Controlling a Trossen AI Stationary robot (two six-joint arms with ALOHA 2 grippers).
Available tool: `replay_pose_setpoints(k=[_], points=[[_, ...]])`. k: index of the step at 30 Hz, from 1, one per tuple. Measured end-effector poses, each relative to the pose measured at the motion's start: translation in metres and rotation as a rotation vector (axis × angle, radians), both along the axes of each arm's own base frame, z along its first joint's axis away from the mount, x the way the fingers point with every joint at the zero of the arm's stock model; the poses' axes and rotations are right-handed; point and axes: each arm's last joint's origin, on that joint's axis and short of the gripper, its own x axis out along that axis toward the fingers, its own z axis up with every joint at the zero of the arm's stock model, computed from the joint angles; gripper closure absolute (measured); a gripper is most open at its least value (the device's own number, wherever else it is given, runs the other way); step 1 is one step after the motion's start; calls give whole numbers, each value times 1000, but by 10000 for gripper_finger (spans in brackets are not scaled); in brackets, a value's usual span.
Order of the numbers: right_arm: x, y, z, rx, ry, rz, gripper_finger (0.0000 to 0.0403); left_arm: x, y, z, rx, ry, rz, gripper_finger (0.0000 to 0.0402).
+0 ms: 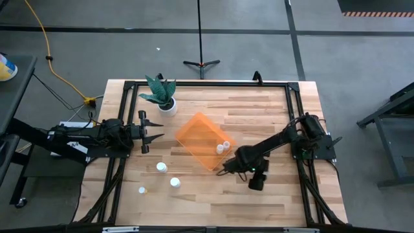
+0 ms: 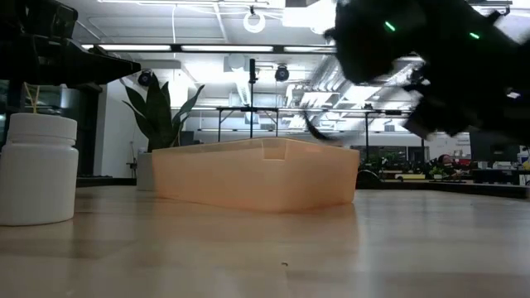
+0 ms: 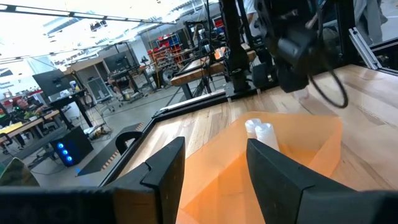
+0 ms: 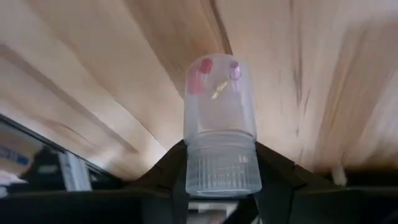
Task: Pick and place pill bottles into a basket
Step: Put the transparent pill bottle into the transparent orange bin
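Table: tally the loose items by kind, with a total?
pill bottles: 6 (3 on the table, 2 in the basket, 1 held in the right gripper)
basket: 1
potted plant: 1
Total: 8

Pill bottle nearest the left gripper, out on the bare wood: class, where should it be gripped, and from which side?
Probably from straight above, with the open left gripper closing across the pill bottle's round sides. It looks upright, showing a round top, and stands clear of the basket, leaving room for the fingers.
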Motion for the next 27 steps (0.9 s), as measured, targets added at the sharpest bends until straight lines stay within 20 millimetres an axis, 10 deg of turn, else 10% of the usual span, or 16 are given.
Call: replay_pose_setpoints(k=[16,27], points=[[98,-31,139,-90,-839,183,278,0,0,0,0,1,0,195],[118,-118,108,-160,-762,247,275,0,0,0,0,1,0,195]])
